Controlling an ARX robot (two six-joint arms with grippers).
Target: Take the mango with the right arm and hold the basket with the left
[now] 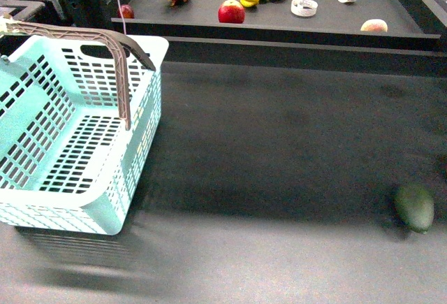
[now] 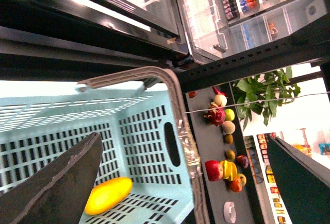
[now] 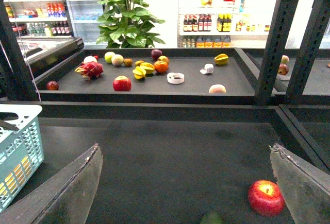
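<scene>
Mango (image 2: pixel 107 195) lies inside the basket (image 2: pixel 144 131), on its slotted floor. Both claws, left (image 2: pixel 180 183) and right (image 3: pixel 185 183), stand spread apart, gripping nothing; a red apple (image 3: pixel 265 197) sits near the right one.

- In the front view we can't see the mango; the basket (image 1: pixel 105 206) runs off the left edge, so part of its floor is out of frame.
- Neither arm shows in the front view.
- Left wrist view: the mango (image 2: pixel 108 195) is partly covered by the near finger (image 2: pixel 56 188) of the left gripper (image 2: pixel 175 203); the finger itself is cut by the frame's edge.
- Right wrist view: both fingers of the right gripper (image 3: pixel 185 193) are cropped, tips in frame.
- A green fruit (image 3: pixel 211 218) in that view is only a sliver at the edge; we can't tell its kind.
- The basket corner (image 3: pixel 20 152) is cropped there too.
</scene>
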